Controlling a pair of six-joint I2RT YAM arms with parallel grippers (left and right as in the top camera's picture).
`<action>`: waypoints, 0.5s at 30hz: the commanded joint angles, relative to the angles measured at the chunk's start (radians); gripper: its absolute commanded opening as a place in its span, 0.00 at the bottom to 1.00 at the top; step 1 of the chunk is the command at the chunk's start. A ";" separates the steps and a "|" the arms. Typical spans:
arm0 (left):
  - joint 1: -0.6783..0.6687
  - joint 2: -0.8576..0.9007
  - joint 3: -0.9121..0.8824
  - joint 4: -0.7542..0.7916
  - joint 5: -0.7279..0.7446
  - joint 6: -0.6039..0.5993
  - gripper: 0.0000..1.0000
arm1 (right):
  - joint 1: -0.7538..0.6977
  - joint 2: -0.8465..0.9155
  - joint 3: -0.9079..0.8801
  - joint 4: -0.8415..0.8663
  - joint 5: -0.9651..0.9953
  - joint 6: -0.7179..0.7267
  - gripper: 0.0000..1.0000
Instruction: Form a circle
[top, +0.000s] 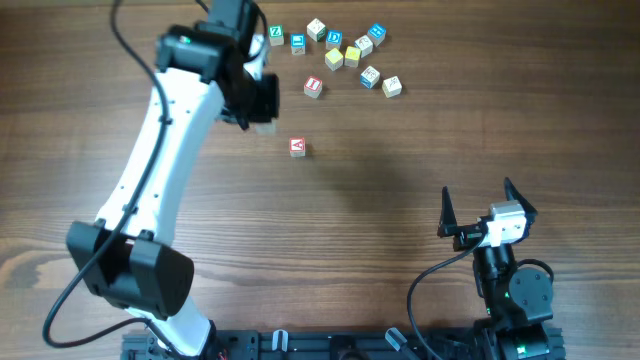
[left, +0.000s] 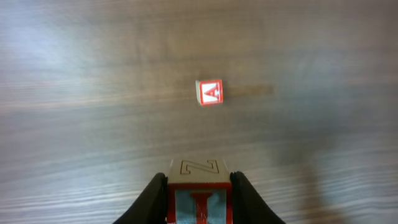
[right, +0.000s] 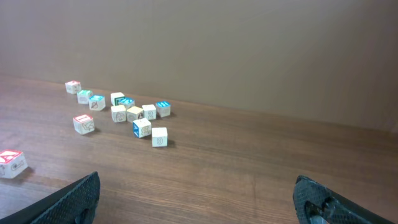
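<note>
My left gripper (left: 199, 178) is shut on a small wooden letter cube (left: 199, 200) with a red "I" face toward the camera and an outlined "Z" on top. It hovers over the table's back left (top: 263, 120). A red "A" cube (left: 210, 93) lies alone just ahead of it, apart from the fingers, seen from above as the red "A" cube (top: 296, 147). No circle of cubes shows in any view. My right gripper (top: 478, 192) stands open at the front right, with nothing between its fingers (right: 74, 199).
A loose cluster of letter cubes (top: 345, 52) with green, blue, yellow and plain faces lies at the back centre, also the cluster (right: 134, 113) in the right wrist view. A red-faced cube (top: 313, 87) sits just in front of it.
</note>
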 joint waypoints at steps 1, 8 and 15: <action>-0.037 0.005 -0.186 0.086 0.018 0.001 0.22 | -0.005 -0.005 -0.001 0.005 -0.008 0.004 1.00; -0.089 0.005 -0.428 0.252 -0.019 0.012 0.22 | -0.005 -0.005 -0.001 0.005 -0.008 0.004 1.00; -0.151 0.005 -0.544 0.416 -0.005 0.012 0.20 | -0.005 -0.005 -0.001 0.005 -0.008 0.004 1.00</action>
